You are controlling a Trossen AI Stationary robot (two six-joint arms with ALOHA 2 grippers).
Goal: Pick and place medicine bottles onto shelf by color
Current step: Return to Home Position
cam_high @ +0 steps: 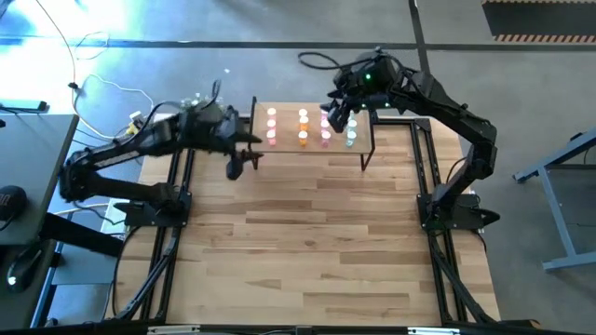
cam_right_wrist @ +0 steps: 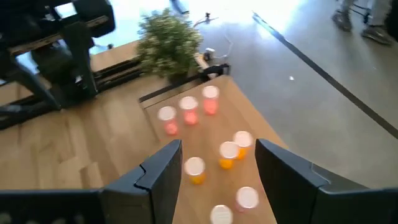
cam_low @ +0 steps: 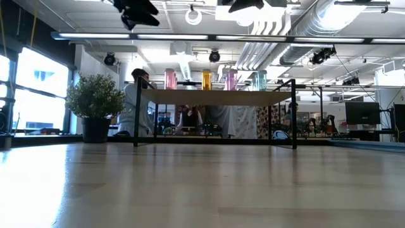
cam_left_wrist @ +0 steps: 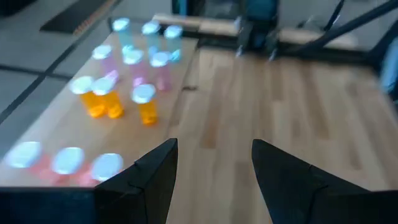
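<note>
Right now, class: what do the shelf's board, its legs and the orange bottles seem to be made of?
Shelf board: looks like light wood, matte. Legs: thin, black, probably metal. Orange bottles: translucent, likely plastic, with pale caps.

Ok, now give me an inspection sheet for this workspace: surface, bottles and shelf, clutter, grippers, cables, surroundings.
Surface: light-wood tabletop, bare planks in front of the shelf.
Job's things: shelf at the far side; twelve bottles upright on it in four colour columns of three: pale red, orange, pink, blue-green.
Clutter: potted plant on the table's far left corner.
Grippers: left gripper open and empty, over the tabletop beside the shelf's left end; right gripper open and empty, above the shelf's right part.
Cables: white cables loose on the floor left of the table; black cable looped behind the right arm.
Surroundings: people beyond the table.
</note>
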